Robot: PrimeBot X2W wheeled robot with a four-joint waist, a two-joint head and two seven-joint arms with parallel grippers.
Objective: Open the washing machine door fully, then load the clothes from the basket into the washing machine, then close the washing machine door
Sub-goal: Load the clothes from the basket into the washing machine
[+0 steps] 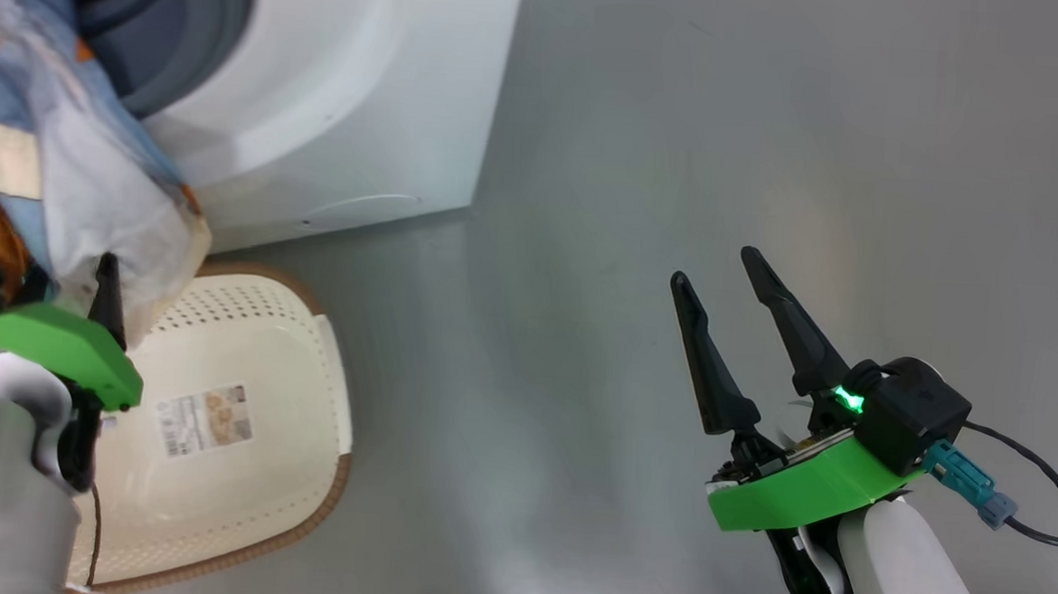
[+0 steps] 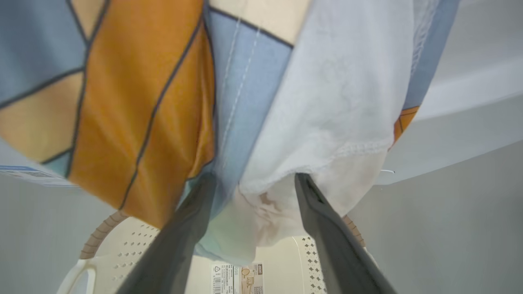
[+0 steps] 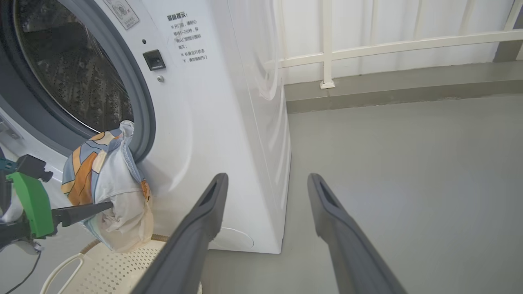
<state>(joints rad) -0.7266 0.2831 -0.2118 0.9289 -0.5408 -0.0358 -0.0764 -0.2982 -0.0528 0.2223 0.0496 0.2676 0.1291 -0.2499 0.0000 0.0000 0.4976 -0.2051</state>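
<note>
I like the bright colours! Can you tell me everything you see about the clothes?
The clothes are soft fabric in light blue, orange and cream patches with dark outlines, plus a white lining with stitched hems. They hang bunched in front of the washer, top end by its grey door ring, bottom end over the basket. The left pincer is spread wide with the bunch between its fingers.
</note>
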